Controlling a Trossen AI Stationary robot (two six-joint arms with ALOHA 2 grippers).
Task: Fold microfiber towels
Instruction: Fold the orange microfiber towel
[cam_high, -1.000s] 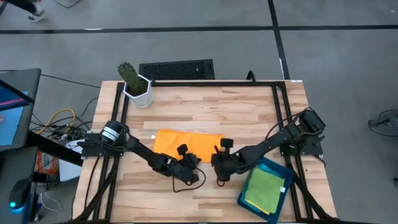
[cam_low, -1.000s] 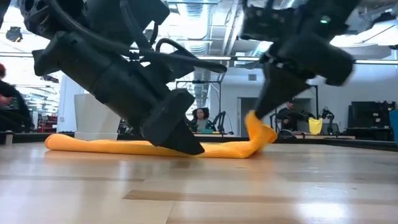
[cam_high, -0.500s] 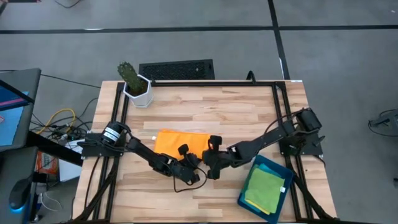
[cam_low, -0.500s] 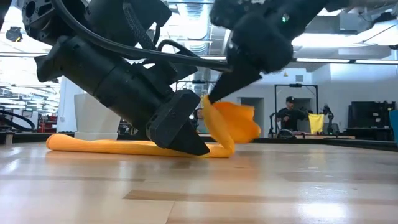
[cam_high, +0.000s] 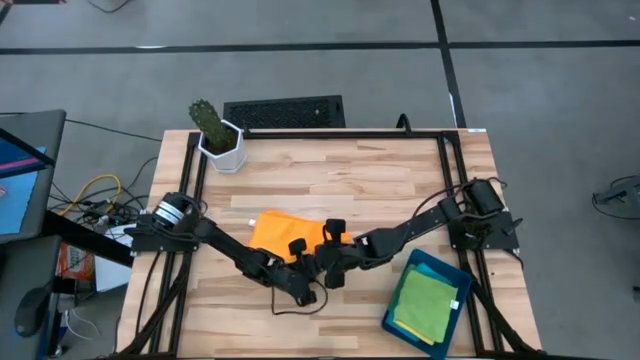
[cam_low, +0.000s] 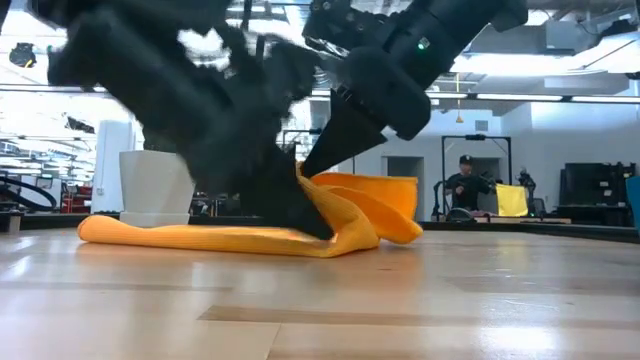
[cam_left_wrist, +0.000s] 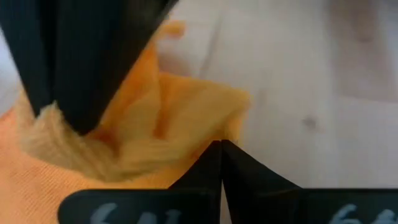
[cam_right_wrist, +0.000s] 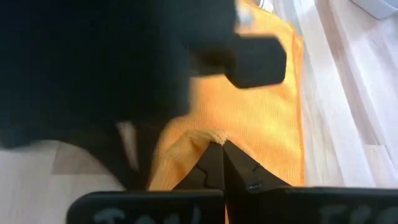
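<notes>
Light wood-plank table (cam_high: 330, 175), black frame rails along edges. White pot (cam_high: 222, 147) with green cactus (cam_high: 207, 117) at far left corner. Black keyboard (cam_high: 284, 111) on floor beyond far edge. Dark teal tray (cam_high: 400, 328) at near right corner. Cables (cam_high: 95, 195), screen (cam_high: 18, 175) left of table. Seated person (cam_low: 462, 185) in background room.

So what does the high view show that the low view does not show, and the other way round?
Only the high view shows the green towel lying in the teal tray. Only the low view shows how the orange towel has one end raised off the table, and people in the room behind. Both show the left gripper and right gripper shut at that towel.
</notes>
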